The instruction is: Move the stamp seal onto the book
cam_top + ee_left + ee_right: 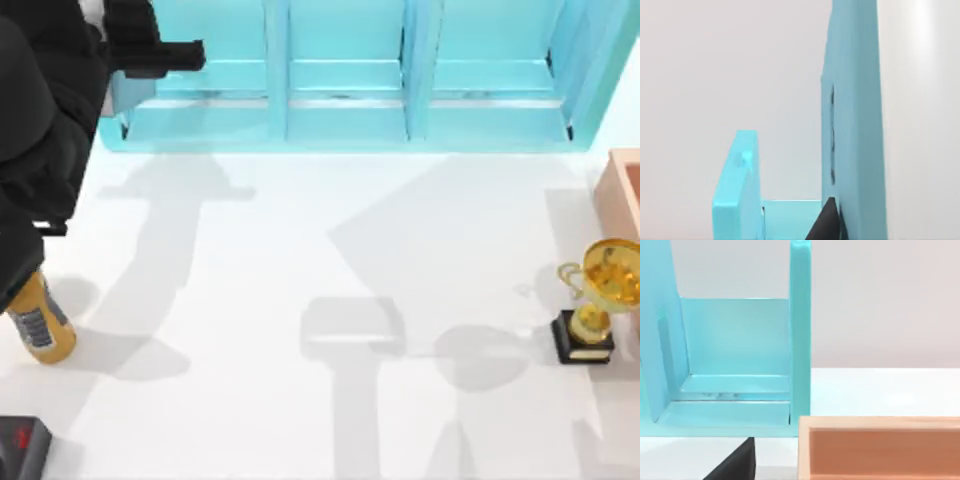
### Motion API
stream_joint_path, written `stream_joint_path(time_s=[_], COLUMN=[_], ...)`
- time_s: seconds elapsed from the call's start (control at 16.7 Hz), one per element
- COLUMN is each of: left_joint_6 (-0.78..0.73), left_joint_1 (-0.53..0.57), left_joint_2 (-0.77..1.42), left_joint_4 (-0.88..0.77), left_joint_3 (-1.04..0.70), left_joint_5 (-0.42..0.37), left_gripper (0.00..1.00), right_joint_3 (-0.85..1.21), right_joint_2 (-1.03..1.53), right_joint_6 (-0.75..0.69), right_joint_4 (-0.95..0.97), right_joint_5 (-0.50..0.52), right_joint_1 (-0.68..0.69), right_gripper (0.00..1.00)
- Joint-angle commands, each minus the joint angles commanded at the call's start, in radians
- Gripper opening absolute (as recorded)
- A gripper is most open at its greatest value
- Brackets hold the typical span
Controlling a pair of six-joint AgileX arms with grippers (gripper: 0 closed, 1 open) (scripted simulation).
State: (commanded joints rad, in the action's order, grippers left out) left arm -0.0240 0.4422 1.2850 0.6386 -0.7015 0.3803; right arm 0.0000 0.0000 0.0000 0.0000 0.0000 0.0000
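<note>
At the far left of the top view, my left arm (45,120) is a big black mass over the counter's (300,240) left edge. Its end effector (185,57) reaches toward the left end of the teal shelf unit (340,100); I cannot tell whether it is open or closed. Below the arm an orange bottle (42,322) with a grey label stands upright on the counter. Nearer the front corner is a black object with a red mark (20,445).

The left wrist view shows a teal and white object edge-on and very near, with a dark tip of the left end effector low beside it.

The shelf unit runs along the back of the counter in three open bays. The middle of the counter holds shadows.

At the right, a gold trophy (600,295) stands upright on its black base. Behind it is the corner of a tan wooden box (625,190).

The right wrist view shows that box's open inside, just beside the shelf's end bay. A dark wedge of the right end effector (735,464) shows at the edge, state not readable.

Where the stamp seal and the book lie I cannot tell.
</note>
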Motion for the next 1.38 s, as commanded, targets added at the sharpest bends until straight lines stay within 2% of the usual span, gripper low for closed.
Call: stream_joint_path(time_s=[0.48,0.72,1.02,1.38], left_joint_6=[-0.003,0.091,0.409,0.990], left_joint_1=[0.014,0.051,0.165,0.343], left_joint_2=[-0.048,-0.001,0.137,0.346], left_joint_4=[-0.049,-0.079,-0.185,-0.374], left_joint_3=[0.049,0.016,-0.082,-0.236], left_joint_5=[0.018,0.058,0.184,0.385], left_gripper=[0.00,0.00,0.00,0.00], right_joint_3=[0.000,0.000,0.000,0.000], right_joint_2=[0.000,0.000,0.000,0.000], right_joint_6=[0.000,0.000,0.000,0.000], right_joint_4=[0.000,0.000,0.000,0.000], right_joint_5=[0.000,0.000,0.000,0.000], right_joint_1=[0.000,0.000,0.000,0.000], right_gripper=[1.00,1.00,1.00,1.00])
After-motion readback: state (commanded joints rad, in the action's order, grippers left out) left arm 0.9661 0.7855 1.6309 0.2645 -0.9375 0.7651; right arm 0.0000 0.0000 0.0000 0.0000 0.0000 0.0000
